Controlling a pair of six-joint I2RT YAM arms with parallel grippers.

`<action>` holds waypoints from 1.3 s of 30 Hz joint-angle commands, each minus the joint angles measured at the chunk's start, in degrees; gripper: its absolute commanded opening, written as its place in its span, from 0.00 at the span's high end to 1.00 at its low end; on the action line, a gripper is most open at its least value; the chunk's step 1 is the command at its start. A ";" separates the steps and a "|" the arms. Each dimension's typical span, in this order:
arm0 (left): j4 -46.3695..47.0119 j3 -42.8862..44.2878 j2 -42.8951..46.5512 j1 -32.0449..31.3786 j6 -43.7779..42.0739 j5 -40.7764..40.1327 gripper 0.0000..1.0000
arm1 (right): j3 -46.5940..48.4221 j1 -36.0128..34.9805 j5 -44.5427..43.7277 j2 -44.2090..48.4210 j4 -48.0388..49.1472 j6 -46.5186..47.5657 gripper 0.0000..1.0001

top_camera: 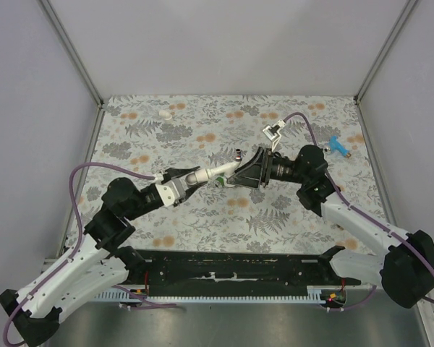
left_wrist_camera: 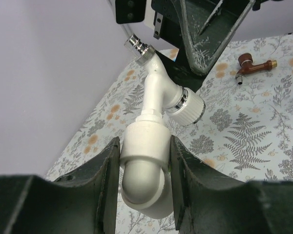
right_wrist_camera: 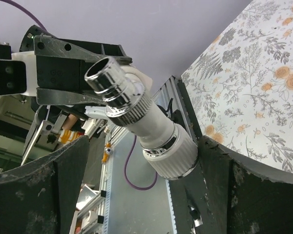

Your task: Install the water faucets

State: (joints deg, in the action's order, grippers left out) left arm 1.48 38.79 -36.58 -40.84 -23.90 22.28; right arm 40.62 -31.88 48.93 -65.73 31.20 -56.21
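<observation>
Floral-print worktop (top_camera: 289,217), walled by pale panels; two arms meet above its middle.

Item 1: elbow fitting (left_wrist_camera: 144,170), white, plain. Held above the worktop, clamped by its rounded bend between the jaws of the left gripper (top_camera: 192,179), which press on both sides of it. Serves as reference for all entries below.

Item 2: white faucet (left_wrist_camera: 158,95). Projects straight out of the fitting's mouth, collar against the rim, no brass thread showing. The ribbed knob (right_wrist_camera: 172,153) branches to one side and the chrome spout (right_wrist_camera: 110,80) points away from the fitting.

Item 3: right gripper (top_camera: 240,173). Faces the fitting from the faucet's end. The jaws are wide and straddle the knob: one jaw touches it, the other stands apart with background showing between.

Item 4: reddish-brown faucet (left_wrist_camera: 254,65). Lies on the worktop, well beyond the fitting.

Item 5: blue faucet (top_camera: 338,147). Lies on the worktop, well apart from the fitting, past the right arm.

Handling note (judgement): the step is threading the faucet home, and it looks nearly seated.
- Keep the fitting clamped firm and motionless.
- Close the right jaws squarely on the faucet.
- Turn about the line through the fitting's mouth.
- A sideways pull risks cross-threading or levering the fitting loose.
</observation>
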 commanded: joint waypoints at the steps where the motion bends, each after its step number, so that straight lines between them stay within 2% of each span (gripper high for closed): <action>1: -4.11 1.82 -0.78 -0.38 -6.95 -6.91 0.98 | 4.90 -0.55 2.23 3.50 -0.69 4.32 0.02; 5: 0.96 0.68 -0.25 -0.38 -1.17 -2.96 0.98 | 4.99 -0.55 0.82 5.09 -5.35 13.21 0.02; 11: 8.88 -0.73 -0.95 -0.29 8.94 3.55 0.98 | 4.11 -0.55 -0.50 7.11 -7.46 23.14 0.02; 17: 11.79 -0.91 -1.48 -0.29 12.82 5.40 0.98 | 6.04 -0.64 1.00 4.74 -11.07 30.09 0.02; 20: 12.15 -1.17 -1.39 -0.29 13.00 5.32 0.98 | 6.84 -0.64 1.34 3.16 -11.25 30.28 0.04; 24: 11.88 -1.34 -1.39 -0.29 11.86 5.31 0.98 | 7.45 -0.55 2.31 1.23 -9.67 26.51 0.19; 26: 10.83 -1.08 -1.48 -0.29 10.64 5.40 0.98 | 7.11 -0.55 1.79 0.61 -8.62 24.05 0.32; 29: 8.99 -0.91 -1.65 -0.29 8.44 4.44 0.98 | 7.19 -0.47 0.39 0.26 -9.66 21.76 0.65; 30: 8.46 -0.90 -1.65 -0.29 7.74 4.17 0.98 | 7.71 -0.55 -0.58 0.17 -12.10 22.27 0.82; 31: 7.93 -0.82 -1.57 -0.29 7.38 3.82 0.98 | 8.24 -0.47 -1.11 0.26 -13.87 23.06 0.94; 32: 7.49 -0.64 -1.65 -0.29 7.03 3.47 0.98 | 8.51 -0.38 -1.90 0.26 -15.37 23.51 1.00; 36: 7.14 -0.38 -2.36 -0.29 7.29 0.49 0.98 | 8.34 1.55 -4.89 0.52 -17.05 22.64 1.00; 37: 7.05 -0.38 -2.44 -0.29 7.64 -1.17 0.88 | 8.07 3.04 -5.42 0.35 -16.88 21.85 1.00; 39: 7.05 -0.12 -2.80 -0.29 9.48 -6.87 0.60 | 7.28 6.19 -5.77 -0.18 -16.96 21.14 1.00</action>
State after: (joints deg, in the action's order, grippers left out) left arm 6.15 37.10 -39.20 -41.19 -13.91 24.62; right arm 46.70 -31.20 48.60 -65.58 15.53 -32.10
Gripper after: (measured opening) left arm 0.446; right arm 0.377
